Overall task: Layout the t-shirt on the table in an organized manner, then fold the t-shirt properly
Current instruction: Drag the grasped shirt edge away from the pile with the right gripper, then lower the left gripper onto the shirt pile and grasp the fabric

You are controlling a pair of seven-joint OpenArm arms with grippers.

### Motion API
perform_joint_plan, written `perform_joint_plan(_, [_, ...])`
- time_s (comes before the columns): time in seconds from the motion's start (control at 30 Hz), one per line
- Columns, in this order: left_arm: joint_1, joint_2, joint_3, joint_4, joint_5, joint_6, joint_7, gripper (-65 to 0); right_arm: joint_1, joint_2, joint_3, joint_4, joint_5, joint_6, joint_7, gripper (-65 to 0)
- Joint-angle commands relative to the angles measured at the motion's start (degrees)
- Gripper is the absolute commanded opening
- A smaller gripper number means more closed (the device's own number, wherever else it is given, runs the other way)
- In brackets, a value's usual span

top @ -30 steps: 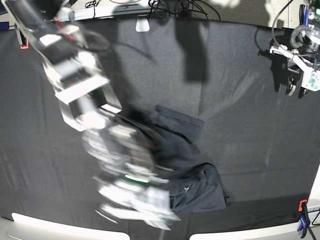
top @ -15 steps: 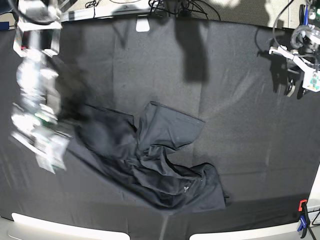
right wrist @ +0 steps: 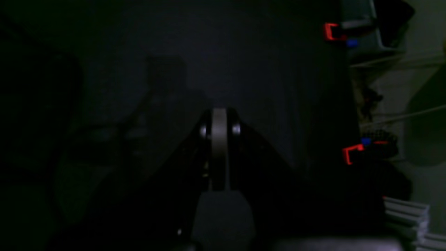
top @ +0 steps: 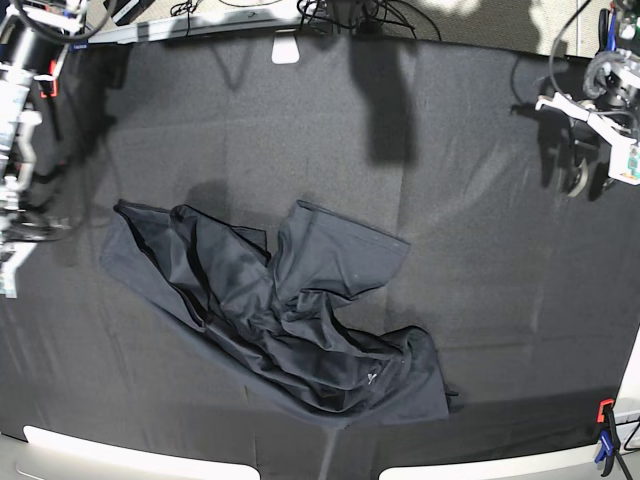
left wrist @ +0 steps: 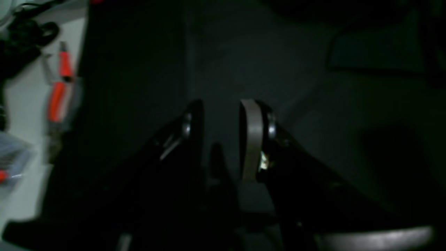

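Base view: the t-shirt [top: 285, 315] lies crumpled on the table [top: 480, 250], in the lower centre-left of the frame. It stretches as a creased diagonal band from a corner at the left edge of the garment, mid-frame, down to a bunched end at the lower right of centre. One flatter panel juts up toward the frame's middle. Folds overlap along the band; the garment is not spread flat. No gripper touches it.

The right gripper [top: 12, 215] sits at the far left edge of the base view, blurred and partly cut off, just beside the shirt's left corner but apart from it. In the right wrist view the right gripper [right wrist: 219, 134] shows its jaws pressed together with no gap and nothing between them, over bare black cloth; two red clamps [right wrist: 352, 153] mark the table edge at the right of that frame.

The left gripper [top: 585, 165] hangs at the upper right of the base view, well apart from the shirt. In the left wrist view the left gripper [left wrist: 221, 120] holds its jaws narrowly parted, empty, above the tablecloth; an orange-handled tool [left wrist: 57, 94] lies off the cloth at the left.
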Motion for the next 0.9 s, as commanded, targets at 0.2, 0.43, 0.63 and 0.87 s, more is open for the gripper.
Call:
perform_joint_plan(0.2, [-3.98, -0.46, 5.29, 0.96, -3.76, -6.56, -0.96, -48.7, 1.05, 1.75, 1.22, 1.11, 9.55, 0.24, -5.14, -43.9])
perform_joint_plan(0.43, [-15.72, 3.37, 22.16, -0.70, 4.37, 0.85, 4.87, -48.4, 1.05, 1.68, 1.22, 1.11, 14.49, 5.55, -6.71, -43.9])
perform_joint_plan(0.63, [-24.76, 7.37, 29.09, -16.68, 7.63, 3.15, 4.50, -48.2, 1.05, 1.68, 1.22, 1.11, 17.66, 7.04, -6.91, -43.9])
perform_joint_plan(0.87, [-35.54, 11.10, 34.42, -32.06, 7.65, 3.08, 4.48, -45.8, 1.05, 1.68, 1.22, 1.11, 21.09, 9.14, -6.67, -43.9])
